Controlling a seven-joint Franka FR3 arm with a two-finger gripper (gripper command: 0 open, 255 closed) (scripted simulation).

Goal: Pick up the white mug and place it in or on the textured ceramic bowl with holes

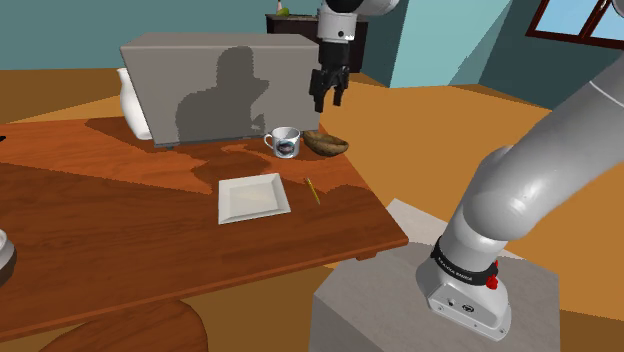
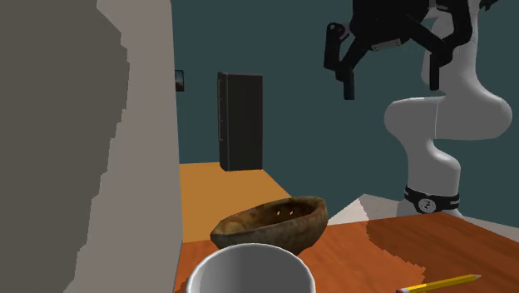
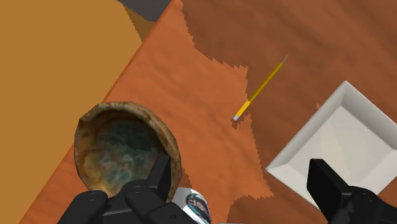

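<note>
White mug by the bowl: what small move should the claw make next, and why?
Probably lower toward the mug: the claw hangs open and empty well above it, with the brown bowl just beside.

No text, number or brand can be read with certainty anywhere. A line of small white lettering is seen on the black band (image 1: 463, 262) around the foot of the arm (image 1: 540, 175), at about 4 o'clock in the shoulder view, but its characters cannot be made out. On the same band, at about 4 o'clock in the second exterior view, a round white emblem (image 2: 427, 203) is shown, with no legible letters. A dark bluish picture is printed on the side of the white mug (image 1: 285, 142) on the bench (image 1: 150, 230); no words can be distinguished in it.
</note>
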